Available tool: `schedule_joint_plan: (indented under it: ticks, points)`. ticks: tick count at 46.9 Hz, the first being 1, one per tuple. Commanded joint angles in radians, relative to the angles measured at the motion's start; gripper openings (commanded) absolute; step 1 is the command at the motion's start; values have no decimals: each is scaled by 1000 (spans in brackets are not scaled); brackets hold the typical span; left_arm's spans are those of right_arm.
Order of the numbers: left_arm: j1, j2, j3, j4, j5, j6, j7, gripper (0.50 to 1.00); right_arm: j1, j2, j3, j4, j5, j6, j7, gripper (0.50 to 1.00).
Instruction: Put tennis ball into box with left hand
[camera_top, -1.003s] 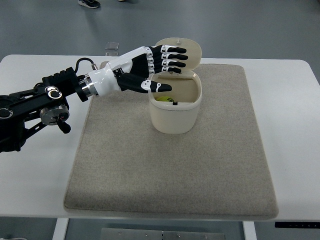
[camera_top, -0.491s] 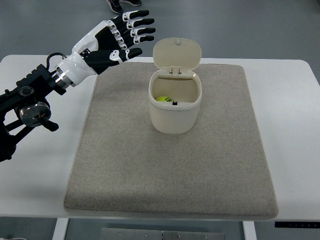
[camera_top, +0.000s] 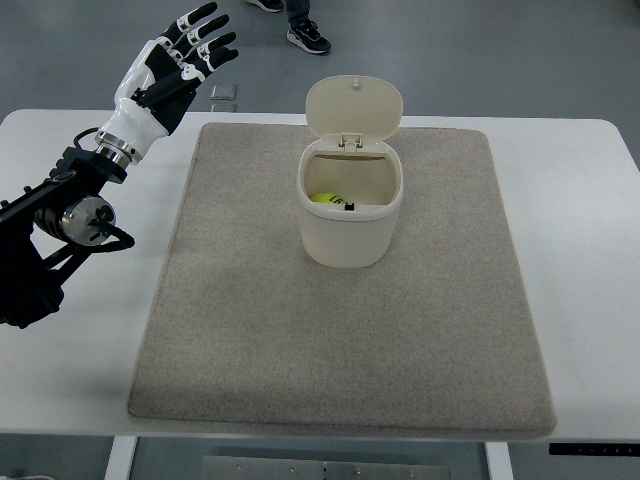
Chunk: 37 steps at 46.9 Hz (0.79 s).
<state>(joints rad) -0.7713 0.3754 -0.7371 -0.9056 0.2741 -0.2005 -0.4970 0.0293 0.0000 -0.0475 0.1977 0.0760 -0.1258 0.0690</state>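
A yellow-green tennis ball (camera_top: 326, 198) lies inside the cream box (camera_top: 350, 236), whose hinged lid (camera_top: 353, 106) stands up at the back. The box sits on a beige mat (camera_top: 340, 330). My left hand (camera_top: 180, 55), black and white, is raised over the table's far left corner, well left of the box, fingers spread and holding nothing. Its dark arm (camera_top: 55, 225) comes in from the left edge.
The mat lies on a white table (camera_top: 580, 250). A small grey plate (camera_top: 224, 93) lies on the floor behind the table. A person's dark shoes (camera_top: 305, 35) show on the grey floor at the top.
My left hand has drawn back from over the box, moving left and up to the far left corner. The ball stays in the box.
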Motion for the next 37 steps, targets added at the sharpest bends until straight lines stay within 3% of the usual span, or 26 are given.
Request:
schedule_joint_plan:
  ticks: [1,17,28,33,37]
  points:
    - [-26,-44,-15,85,-1,0,0,810,0,0,0,0,1,0,0,901]
    - [-121,-179,-88,396,-50,-8,0,833,0,0,0,0,1,0,0,901]
    - [-151,-205,-87,467,-148,-11,0,887,0,0,0,0,-1,0,0,901]
    - [-154,-210,-88,478,-177,-11,1,960,0,0,0,0,-1,0,0,903]
    - [-154,-210,-87,482,-204,-11,0,971,0,0,0,0,-1,0,0,901]
